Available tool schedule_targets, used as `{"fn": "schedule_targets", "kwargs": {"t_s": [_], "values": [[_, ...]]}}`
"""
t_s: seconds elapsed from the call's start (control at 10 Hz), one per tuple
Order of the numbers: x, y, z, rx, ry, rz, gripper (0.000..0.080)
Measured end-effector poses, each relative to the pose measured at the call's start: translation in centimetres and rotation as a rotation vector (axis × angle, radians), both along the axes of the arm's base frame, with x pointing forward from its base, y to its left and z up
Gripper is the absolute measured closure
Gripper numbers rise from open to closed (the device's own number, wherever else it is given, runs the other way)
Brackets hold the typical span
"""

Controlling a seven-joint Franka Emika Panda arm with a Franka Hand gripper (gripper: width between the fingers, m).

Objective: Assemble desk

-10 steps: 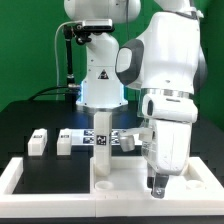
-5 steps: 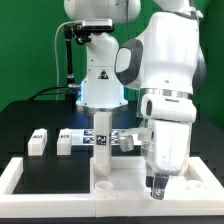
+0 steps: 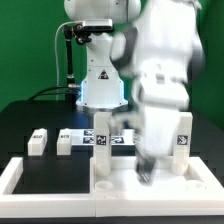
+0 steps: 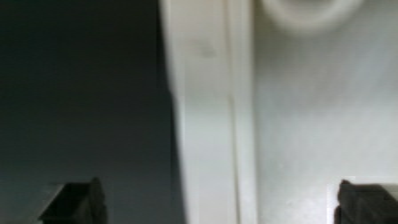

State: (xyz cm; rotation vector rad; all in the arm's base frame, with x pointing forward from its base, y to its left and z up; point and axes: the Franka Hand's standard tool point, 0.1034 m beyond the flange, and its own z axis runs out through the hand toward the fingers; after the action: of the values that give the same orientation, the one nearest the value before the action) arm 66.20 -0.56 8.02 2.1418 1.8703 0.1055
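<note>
Black table (image 3: pixel 20 125) bearing the tabletop panel (image 3: pixel 120 186), tagged leg (image 3: pixel 100 135) and second leg (image 3: pixel 182 140) upright on that panel, gripper (image 3: pixel 148 172) low between them, fingers (image 4: pixel 75 200) spread and empty, blurred, liable to clip and topple either leg.

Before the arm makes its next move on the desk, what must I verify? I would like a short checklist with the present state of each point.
1. Jaws empty: ok. The gripper is open, with only the black table and a white surface beneath it in the wrist view.
2. Place of the gripper over the tabletop: cannot tell. The arm is blurred in the exterior view.
3. The middle leg upright on the tabletop: ok.
4. The right leg upright: ok.
5. Both standing legs fully tight: cannot tell.
6. The two loose legs free on the table, at the exterior view's left: ok.
</note>
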Motion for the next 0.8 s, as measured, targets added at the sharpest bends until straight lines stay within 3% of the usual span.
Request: {"fn": "schedule_targets", "kwargs": {"t_s": [0.1, 0.2, 0.6, 0.7, 0.8], "values": [[-0.4, -1.8, 1.0, 0.001, -0.002, -0.032, 0.0150], [-0.5, -2.9, 0.6, 0.005, 0.000, -0.071, 0.0150], [-0.6, -2.7, 0.5, 0.059, -0.036, -0.268, 0.0150], [-0.7, -3.6, 0.6, 0.070, -0.036, -0.323, 0.0150], [-0.5, -5.9, 2.0, 0.071, -0.002, -0.384, 0.0150]]}}
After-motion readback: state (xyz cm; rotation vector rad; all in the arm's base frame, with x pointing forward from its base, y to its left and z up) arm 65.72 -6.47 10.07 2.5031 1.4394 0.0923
